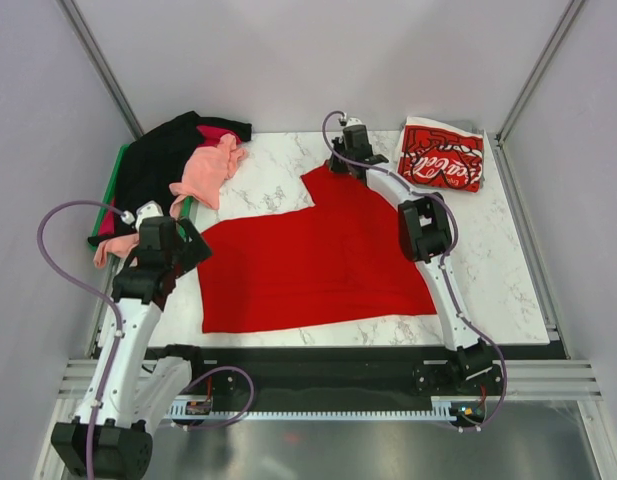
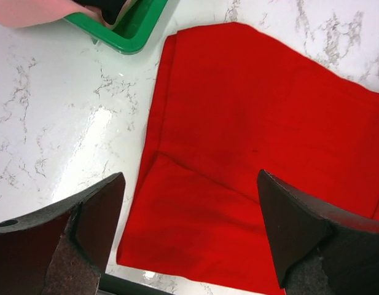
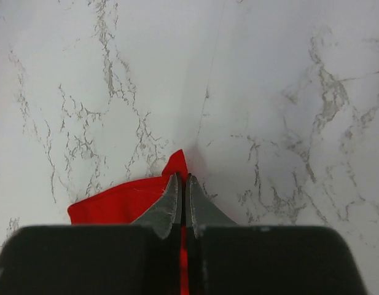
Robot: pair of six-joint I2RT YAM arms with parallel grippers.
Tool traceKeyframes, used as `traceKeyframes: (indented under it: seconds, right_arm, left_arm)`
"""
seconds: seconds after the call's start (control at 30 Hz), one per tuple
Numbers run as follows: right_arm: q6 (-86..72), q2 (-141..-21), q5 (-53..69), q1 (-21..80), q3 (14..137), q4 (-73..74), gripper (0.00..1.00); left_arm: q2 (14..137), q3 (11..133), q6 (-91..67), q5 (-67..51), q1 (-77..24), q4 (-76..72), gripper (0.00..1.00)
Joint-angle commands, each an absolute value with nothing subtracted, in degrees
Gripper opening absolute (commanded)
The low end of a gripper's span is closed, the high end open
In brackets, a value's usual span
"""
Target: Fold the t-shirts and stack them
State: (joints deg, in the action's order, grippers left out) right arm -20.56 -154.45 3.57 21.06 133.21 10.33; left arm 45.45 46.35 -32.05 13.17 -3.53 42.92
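The large plain red t-shirt (image 1: 308,260) lies spread on the marble table, its left edge folded over; it fills the left wrist view (image 2: 250,141). My right gripper (image 1: 343,160) is shut on its far corner (image 3: 177,167), with red cloth pinched between the jaws. My left gripper (image 1: 183,235) is open and empty above the shirt's left edge (image 2: 189,215). A folded red Coca-Cola t-shirt (image 1: 443,155) lies at the back right. Black (image 1: 163,160), salmon-pink (image 1: 208,170) and magenta (image 1: 216,132) shirts are piled at the back left.
A green plastic tray (image 1: 116,175) holds the shirt pile at the left; its corner shows in the left wrist view (image 2: 131,34). Bare marble (image 1: 498,270) lies right of the red shirt. White walls enclose the table.
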Motion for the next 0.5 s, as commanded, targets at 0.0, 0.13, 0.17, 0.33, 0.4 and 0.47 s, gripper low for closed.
traceKeyframes:
  seconds: [0.0,0.13,0.17,0.33,0.4,0.47]
  right_arm:
    - [-18.02,-150.66,1.41,19.78,132.28,12.39,0.00]
    - [-16.26,-143.02,-2.37,18.55,127.10,12.30,0.00]
    - [-16.43,-141.87,-2.98,18.28,125.26,12.30,0.00]
    - [-18.28,-137.20,-4.30,16.96,123.49,14.40,0.00]
    - [-18.02,-136.67,-6.05,16.53,123.49,15.29,0.00]
    - [-18.45,-135.88,-5.80,15.91,122.35,15.64,0.00]
  left_arm:
    - [50.43,47.10,-30.41,13.89,-3.78,37.90,0.95]
    - [62.38,51.75,-29.97,13.62,-3.78,34.81,0.93]
    - [64.84,53.25,-29.19,13.45,-3.78,34.54,0.94]
    - [79.88,63.18,-24.61,18.54,-3.78,35.33,0.94]
    - [83.48,66.16,-23.82,18.90,-3.69,34.37,0.93]
    - [89.28,68.37,-23.91,19.33,-3.69,34.37,0.92]
